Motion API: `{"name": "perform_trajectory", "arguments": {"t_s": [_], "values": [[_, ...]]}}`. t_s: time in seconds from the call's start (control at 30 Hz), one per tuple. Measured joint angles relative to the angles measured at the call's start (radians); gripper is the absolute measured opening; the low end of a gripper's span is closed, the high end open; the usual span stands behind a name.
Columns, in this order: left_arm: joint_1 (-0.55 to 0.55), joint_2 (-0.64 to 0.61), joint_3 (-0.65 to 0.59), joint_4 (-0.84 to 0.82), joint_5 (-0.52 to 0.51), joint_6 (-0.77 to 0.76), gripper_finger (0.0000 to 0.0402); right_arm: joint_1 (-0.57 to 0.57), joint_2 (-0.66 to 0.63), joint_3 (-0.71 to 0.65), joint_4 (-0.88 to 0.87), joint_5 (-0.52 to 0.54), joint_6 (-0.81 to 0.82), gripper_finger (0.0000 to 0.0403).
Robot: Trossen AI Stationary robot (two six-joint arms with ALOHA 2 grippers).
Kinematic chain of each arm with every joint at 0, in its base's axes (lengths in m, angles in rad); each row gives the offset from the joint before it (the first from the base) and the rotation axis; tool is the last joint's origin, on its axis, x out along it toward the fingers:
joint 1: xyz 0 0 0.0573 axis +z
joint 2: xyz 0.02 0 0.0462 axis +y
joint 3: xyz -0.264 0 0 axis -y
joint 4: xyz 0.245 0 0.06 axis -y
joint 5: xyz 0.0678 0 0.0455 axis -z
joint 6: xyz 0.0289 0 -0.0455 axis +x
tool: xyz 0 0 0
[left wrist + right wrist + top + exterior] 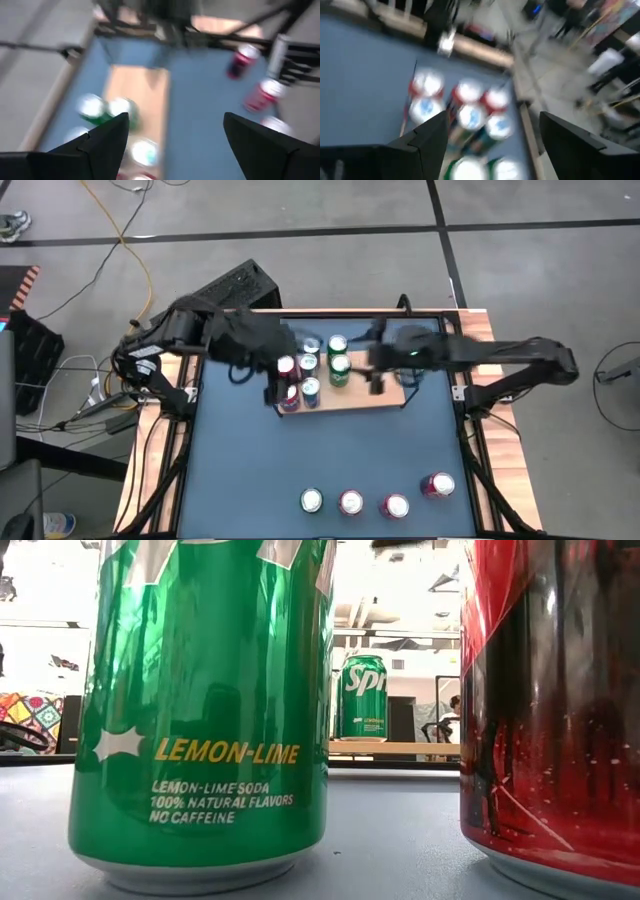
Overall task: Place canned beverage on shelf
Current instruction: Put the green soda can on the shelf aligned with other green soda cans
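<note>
Canned beverages crowded into a tight cluster at the left half of the shelf, red, blue and green tops touching or just beside one another; hard to tell from above which of them stand on the light-wood board and which just behind it. Right half of the board bare. Four more in a loose row of cans along the near edge of the dark-blue table, well apart from both arms, the rightmost set slightly back from the other three. Left gripper above the left end of the shelf, over the edge of the cluster, fingers spread wide with nothing between them; below it, in its own wrist view, the board and a few can tops, none touching the fingers. Right gripper just to the right of the cluster, over the middle of the shelf, likewise spread apart and gripping nothing; can tops seen past its fingers, near but not in contact. At table height, a green lemon-lime can and a red can from the near row filling most of the low view, and between them, far off, one green can upright on the wooden board.
</note>
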Motion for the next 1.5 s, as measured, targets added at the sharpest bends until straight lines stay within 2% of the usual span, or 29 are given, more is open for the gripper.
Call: {"name": "perform_trajectory", "arguments": {"t_s": [0.1,0.27,0.4,0.57,0.73,0.83,1.0,1.2,1.5], "values": [[-0.077,0.000,-0.044,-0.029,0.003,-0.128,0.0309,0.029,-0.090,0.115,-0.096,0.061,0.000,0.0303],[-0.224,0.000,-0.146,-0.006,-0.099,-0.328,0.0309,0.038,-0.200,0.245,-0.178,0.178,0.000,0.0303],[-0.324,0.001,-0.249,0.077,-0.157,-0.458,0.0309,0.013,-0.256,0.267,-0.214,0.246,0.000,0.0303],[-0.405,0.001,-0.383,0.202,-0.199,-0.580,0.0309,-0.021,-0.279,0.267,-0.281,0.268,0.020,0.0303],[-0.451,0.001,-0.503,0.354,-0.207,-0.598,0.0309,-0.027,-0.266,0.267,-0.348,0.268,0.048,0.0303],[-0.464,0.006,-0.547,0.365,-0.225,-0.619,0.0309,-0.026,-0.252,0.267,-0.378,0.267,0.075,0.0303],[-0.469,0.081,-0.551,0.383,-0.243,-0.598,0.0309,-0.026,-0.235,0.266,-0.410,0.265,0.113,0.0303],[-0.469,0.195,-0.551,0.472,-0.158,-0.544,0.0309,-0.025,-0.235,0.266,-0.432,0.262,0.128,0.0303],[-0.490,0.228,-0.551,0.524,-0.142,-0.574,0.0309,-0.025,-0.236,0.266,-0.448,0.262,0.144,0.0303]]}}
